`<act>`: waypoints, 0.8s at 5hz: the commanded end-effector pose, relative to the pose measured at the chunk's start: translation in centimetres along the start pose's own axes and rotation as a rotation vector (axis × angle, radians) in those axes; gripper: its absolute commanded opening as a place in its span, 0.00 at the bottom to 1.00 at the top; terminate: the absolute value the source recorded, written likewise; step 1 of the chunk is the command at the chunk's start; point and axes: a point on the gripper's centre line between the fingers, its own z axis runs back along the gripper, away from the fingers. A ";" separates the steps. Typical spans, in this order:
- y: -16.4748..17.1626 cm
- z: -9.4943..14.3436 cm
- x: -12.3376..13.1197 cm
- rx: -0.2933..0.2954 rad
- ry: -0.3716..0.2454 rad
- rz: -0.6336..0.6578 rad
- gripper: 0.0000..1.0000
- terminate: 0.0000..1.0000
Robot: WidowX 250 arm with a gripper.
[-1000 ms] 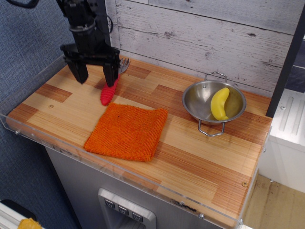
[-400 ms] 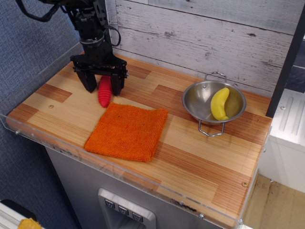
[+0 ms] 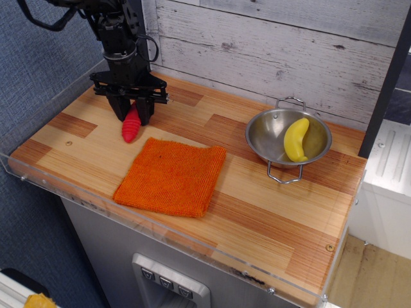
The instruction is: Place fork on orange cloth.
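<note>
The fork [image 3: 131, 126] shows only its ribbed red handle, lying at the back left of the wooden table; its tines are hidden under the arm. My black gripper [image 3: 133, 113] stands straight down over the handle's upper part, its fingers closed against it on both sides. The orange cloth [image 3: 172, 176] lies flat on the table just in front and to the right of the fork, apart from it.
A steel bowl [image 3: 273, 142] with wire handles holds a yellow banana [image 3: 296, 139] at the right. A clear acrylic rim [image 3: 160, 226] runs along the table's front and left edges. A whitewashed plank wall [image 3: 257, 51] stands behind.
My gripper has come down onto the fork and its fingers have closed from wide apart to tight on the red handle. The handle has shifted slightly left.
</note>
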 end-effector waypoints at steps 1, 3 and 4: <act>-1.5 2.7 -1.3 -0.034 -0.006 -0.021 0.00 0.00; -1.7 9.4 -2.2 -0.066 -0.085 0.005 0.00 0.00; -1.7 12.3 -3.2 -0.087 -0.129 0.019 0.00 0.00</act>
